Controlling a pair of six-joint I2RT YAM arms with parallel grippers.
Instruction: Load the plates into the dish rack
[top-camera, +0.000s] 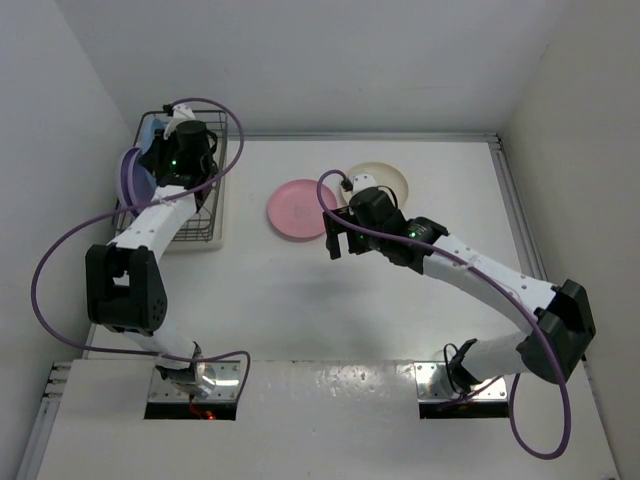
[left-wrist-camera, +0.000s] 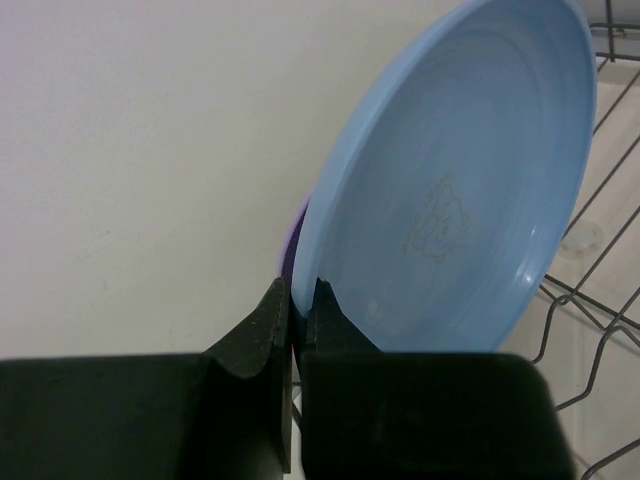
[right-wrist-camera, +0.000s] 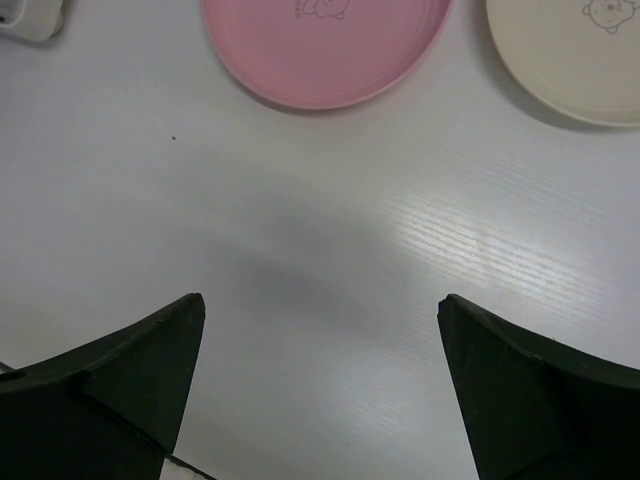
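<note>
From above, the left arm (top-camera: 160, 222) covered most of the dish rack (top-camera: 208, 222) at the bench's (top-camera: 300, 300) far left; only parts of a blue plate (top-camera: 150, 130) and two lilac plates (top-camera: 130, 178) showed. The right arm (top-camera: 480, 275) hid part of the cream plate (top-camera: 388, 178), beside the flat pink plate (top-camera: 300, 209).

Left wrist: the left gripper (left-wrist-camera: 297, 295) pinched the upright matte blue plate's rim; a faint drawing marked its face.

Right wrist: the right gripper (right-wrist-camera: 320, 300) gaped wide, holding nothing; both flat plates were cut off at the top

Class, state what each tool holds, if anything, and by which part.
Left tool pinches the blue plate by its rim; right tool holds nothing.
</note>
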